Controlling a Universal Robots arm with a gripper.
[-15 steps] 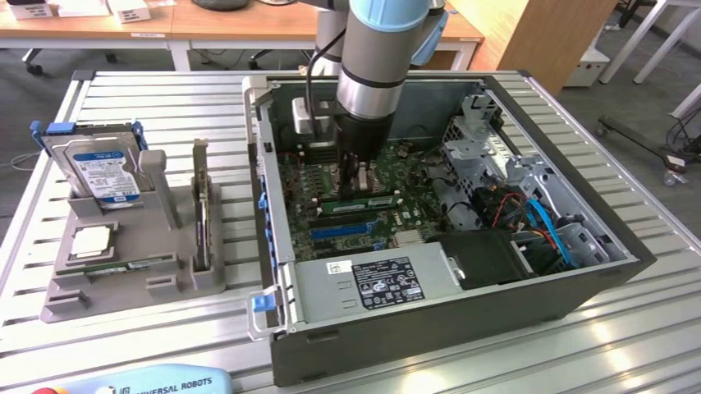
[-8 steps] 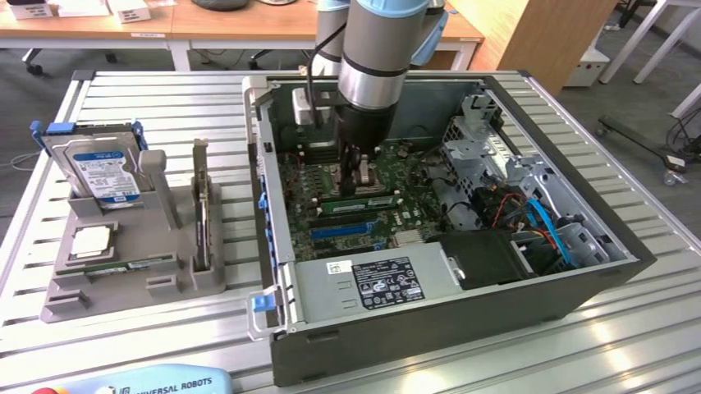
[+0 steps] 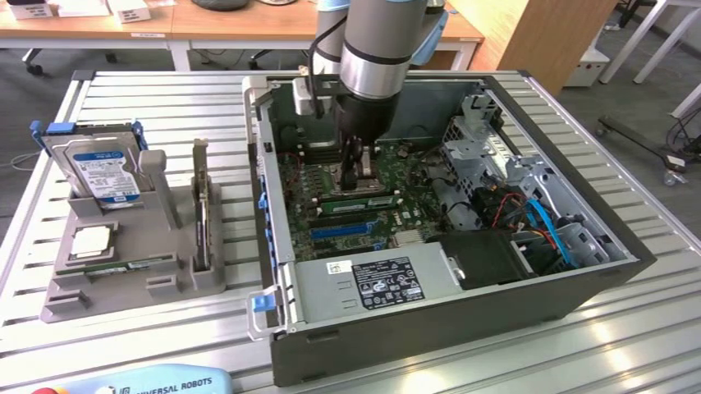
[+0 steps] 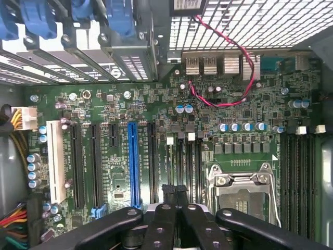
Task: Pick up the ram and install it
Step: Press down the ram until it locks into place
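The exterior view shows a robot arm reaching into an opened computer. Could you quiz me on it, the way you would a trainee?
1. True or false: the hard drive sits inside the computer case.
2. Where is the gripper? A) over the motherboard, inside the case; B) over the hard drive; C) above the bare table.
3. Fill in: in the wrist view, the one coloured long slot among the black ones is ___.

Key:
1. False. It stands in the grey holder, to the exterior view's left of the case.
2. A.
3. Blue.
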